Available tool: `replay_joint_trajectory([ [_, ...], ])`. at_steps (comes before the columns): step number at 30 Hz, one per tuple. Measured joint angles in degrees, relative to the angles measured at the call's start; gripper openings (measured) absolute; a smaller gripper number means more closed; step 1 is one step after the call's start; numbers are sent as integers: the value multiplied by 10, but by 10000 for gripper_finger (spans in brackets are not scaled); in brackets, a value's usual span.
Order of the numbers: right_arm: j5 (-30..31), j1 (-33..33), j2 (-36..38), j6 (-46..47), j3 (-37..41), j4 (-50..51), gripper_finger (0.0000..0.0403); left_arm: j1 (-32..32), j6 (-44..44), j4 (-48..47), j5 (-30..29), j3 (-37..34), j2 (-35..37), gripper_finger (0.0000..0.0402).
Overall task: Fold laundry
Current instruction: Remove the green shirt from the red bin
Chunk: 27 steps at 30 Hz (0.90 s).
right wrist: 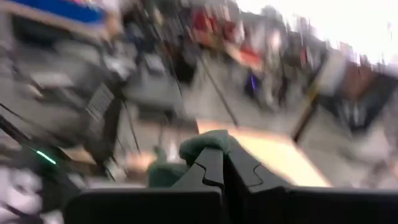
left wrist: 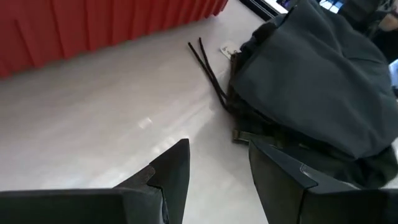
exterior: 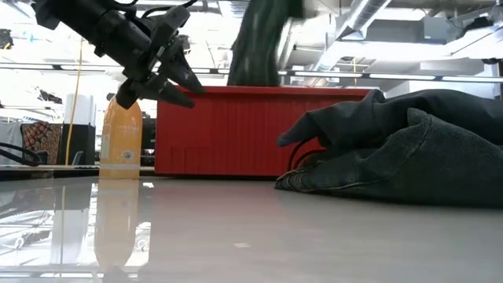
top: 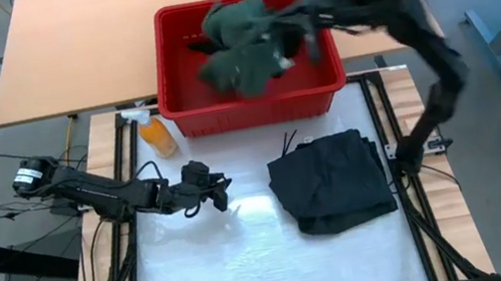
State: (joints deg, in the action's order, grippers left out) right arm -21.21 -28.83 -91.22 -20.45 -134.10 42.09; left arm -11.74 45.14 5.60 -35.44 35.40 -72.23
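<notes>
Right gripper (top: 285, 26) sits over the red ribbed plastic basket (top: 188, 112) at top centre of the high view, jaws pressed together on a bunch of dark green soft cloth (top: 241, 46). In the right wrist view a fold of that green cloth (right wrist: 205, 144) sticks up just behind the closed fingers (right wrist: 214, 165). In the low view the green cloth (exterior: 263, 39) hangs above the basket's rim (exterior: 236, 130). Folded black garment pile (top: 333, 183) lies on the white tabletop (top: 210, 268), right of centre and in front of the basket, with thin dark drawstrings (left wrist: 208, 68) trailing off its edge. Left gripper (top: 221, 198) hovers over the table at centre-left, jaws spread partway with nothing between them, pointing toward the black pile (left wrist: 311, 81). Orange plastic bottle (top: 157, 135) stands just beside the basket's left front corner.
</notes>
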Motion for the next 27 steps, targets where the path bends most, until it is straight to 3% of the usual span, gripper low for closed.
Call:
replay_joint_trajectory([
  [9, 0, 203, 126, 41, 0, -48, 18, 10, -185, 102, -15, 0, 0, 153],
  [14, 6, 278, 152, 61, 0, -4, 19, 13, -254, 170, -13, 0, 0, 153],
  [20, 45, 314, 152, 61, 18, 149, 19, 39, -258, 273, 86, 0, 0, 153],
  [27, 113, 296, 105, 138, 108, 106, 19, 75, -221, 390, 174, 8, 0, 153],
])
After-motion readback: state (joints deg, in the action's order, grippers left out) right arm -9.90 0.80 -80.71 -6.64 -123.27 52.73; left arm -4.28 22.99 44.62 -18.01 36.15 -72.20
